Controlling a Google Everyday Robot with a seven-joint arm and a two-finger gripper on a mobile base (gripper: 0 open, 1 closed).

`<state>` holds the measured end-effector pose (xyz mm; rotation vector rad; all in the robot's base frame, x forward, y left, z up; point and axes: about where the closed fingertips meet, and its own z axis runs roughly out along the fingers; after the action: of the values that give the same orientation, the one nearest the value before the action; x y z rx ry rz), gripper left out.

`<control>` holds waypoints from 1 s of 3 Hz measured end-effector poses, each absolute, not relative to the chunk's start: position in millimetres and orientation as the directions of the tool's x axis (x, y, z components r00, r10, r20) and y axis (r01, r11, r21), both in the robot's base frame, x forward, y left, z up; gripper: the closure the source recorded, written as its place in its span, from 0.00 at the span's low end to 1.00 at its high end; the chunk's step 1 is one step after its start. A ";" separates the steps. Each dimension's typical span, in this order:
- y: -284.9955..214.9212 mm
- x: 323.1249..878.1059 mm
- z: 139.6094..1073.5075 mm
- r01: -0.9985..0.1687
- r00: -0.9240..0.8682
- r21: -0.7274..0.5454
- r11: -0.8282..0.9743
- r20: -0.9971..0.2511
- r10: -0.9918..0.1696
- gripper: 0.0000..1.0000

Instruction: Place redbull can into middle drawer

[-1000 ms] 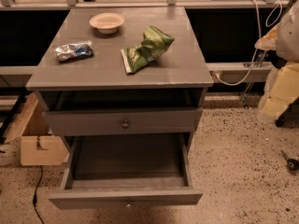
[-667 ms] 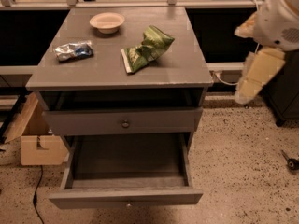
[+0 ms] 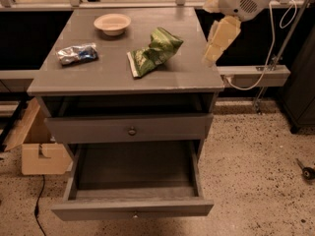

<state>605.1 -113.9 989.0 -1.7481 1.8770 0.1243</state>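
The redbull can (image 3: 76, 53) is a slim silver can with blue patches, lying on its side on the left of the grey cabinet top (image 3: 113, 73). The middle drawer (image 3: 133, 209) is pulled out at the bottom, with a small pale knob at the centre of its front panel. Nothing shows inside it. My gripper (image 3: 215, 47) hangs from the white arm at the upper right, over the cabinet top's right edge. It is far from the can and holds nothing that I can see.
A green-and-white snack bag (image 3: 155, 50) lies mid-top and a pale bowl (image 3: 112, 23) stands at the back. The drawer front with a dark round knob (image 3: 131, 130) is closed. A cardboard box (image 3: 39, 149) sits on the floor at left. A white cable (image 3: 268, 38) and rail are at right.
The arm and gripper have moved left and up from the right edge of view to the cabinet top's right edge. Can, bag, bowl and drawers have not moved.
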 end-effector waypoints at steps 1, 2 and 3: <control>-113.9 605.1 988.9 -0.942 0.013 -0.304 0.143 -0.457 -0.889 0.00; -80.4 617.5 987.1 -0.941 0.035 -0.317 0.121 -0.446 -0.894 0.00; -28.7 633.6 983.3 -0.942 0.071 -0.327 0.073 -0.408 -0.910 0.00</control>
<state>633.6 -28.7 983.3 -1.8330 1.8357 0.0796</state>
